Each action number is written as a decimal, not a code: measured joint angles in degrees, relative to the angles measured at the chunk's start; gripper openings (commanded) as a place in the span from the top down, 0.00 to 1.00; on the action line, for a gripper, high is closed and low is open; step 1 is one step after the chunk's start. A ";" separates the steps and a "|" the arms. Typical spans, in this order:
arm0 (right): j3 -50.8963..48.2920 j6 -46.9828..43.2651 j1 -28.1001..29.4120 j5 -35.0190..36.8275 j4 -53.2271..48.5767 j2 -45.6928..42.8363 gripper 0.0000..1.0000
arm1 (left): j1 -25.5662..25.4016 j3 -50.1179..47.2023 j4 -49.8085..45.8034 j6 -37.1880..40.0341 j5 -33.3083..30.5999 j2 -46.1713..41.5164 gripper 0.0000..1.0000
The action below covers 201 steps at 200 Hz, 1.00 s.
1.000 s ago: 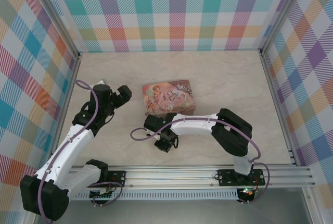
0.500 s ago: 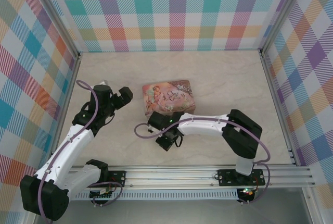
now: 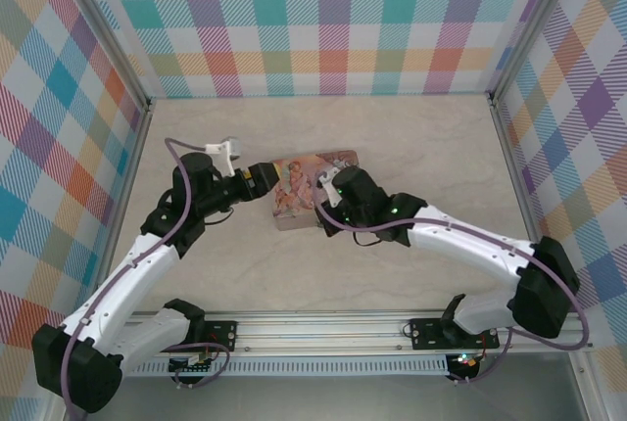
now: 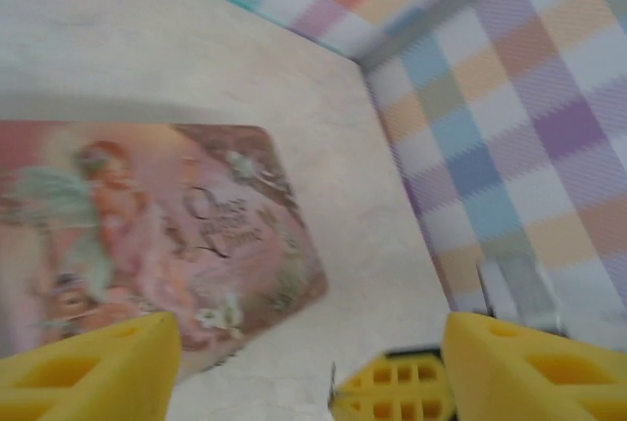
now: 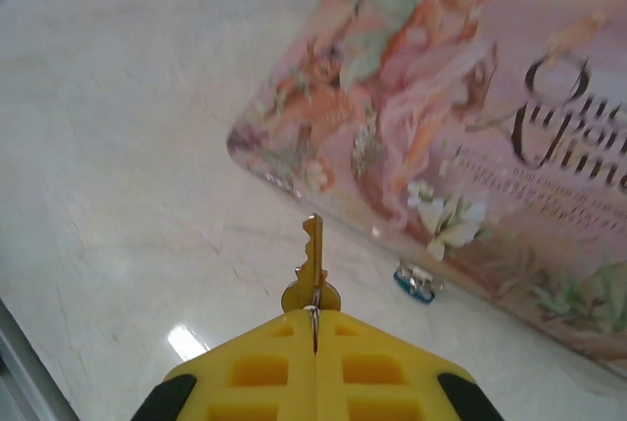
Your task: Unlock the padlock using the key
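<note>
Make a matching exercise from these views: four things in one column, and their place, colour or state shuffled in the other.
Things:
1. key
2. padlock
3. tin
4. left fingers

Descriptions:
A. lying on the table beside the tin
B. apart, nothing between them
C. pink, with a fairy picture
D. pinched between the right fingers

Pairs: 1-D, 2-A, 3-C, 4-B
</note>
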 measured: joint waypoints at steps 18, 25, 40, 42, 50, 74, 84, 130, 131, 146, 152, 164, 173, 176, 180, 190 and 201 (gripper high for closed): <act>-0.70 0.17 -0.20 0.07 2.84 -2.91 1.00 | -2.43 0.00 2.38 0.92 2.38 0.24 0.41; -0.70 0.17 -0.17 0.09 3.52 -3.69 1.00 | -3.19 0.00 3.26 1.05 3.13 0.42 0.44; -0.70 0.13 -0.17 -0.09 5.03 -4.70 1.00 | -4.55 0.04 4.79 1.53 4.07 1.18 0.50; -0.70 0.13 -0.17 -0.09 5.22 -4.76 1.00 | -4.70 0.09 4.94 1.66 4.17 1.33 0.50; -0.70 0.15 -0.17 -0.15 5.66 -4.87 1.00 | -5.29 0.17 5.42 1.90 4.57 2.08 0.53; -0.85 0.15 -0.20 -1.20 6.40 -4.90 1.00 | -7.30 0.46 6.25 2.47 5.07 5.18 0.59; -1.05 0.17 -0.17 -1.60 6.75 -4.90 1.00 | -8.24 0.68 6.32 2.64 5.07 6.47 0.59; -1.92 0.20 -0.17 -3.28 7.91 -5.07 1.00 | -10.19 0.98 6.49 2.91 4.57 9.51 0.66; -1.95 0.20 -0.17 -3.30 7.93 -5.09 1.00 | -10.19 0.98 6.49 2.91 4.55 9.55 0.67; -2.03 0.20 -0.17 -3.61 8.00 -5.42 1.00 | -10.36 1.05 6.58 2.91 4.26 10.03 0.75; -2.03 0.20 -0.17 -3.61 8.00 -5.49 1.00 | -10.47 1.05 6.64 3.17 4.11 10.14 0.79; -2.05 0.24 -0.17 -3.61 8.04 -5.64 1.00 | -10.58 1.16 6.71 3.39 3.93 10.38 0.86; -2.08 0.39 -0.17 -3.61 8.04 -5.75 1.00 | -10.64 1.22 6.93 3.34 3.72 10.43 0.93; -2.10 0.42 -0.17 -3.61 8.04 -5.79 1.00 | -10.64 1.27 6.93 3.34 3.69 10.43 0.95; -2.10 0.46 -0.17 -3.58 8.09 -5.86 1.00 | -10.73 1.29 7.13 3.23 3.65 10.43 0.97; -2.32 0.61 -0.20 -3.56 8.48 -6.03 0.97 | -10.88 1.60 7.48 3.80 3.61 10.40 1.00; -2.69 0.68 -0.57 -4.00 9.03 -6.47 0.91 | -11.06 1.75 7.58 3.82 3.41 10.36 1.00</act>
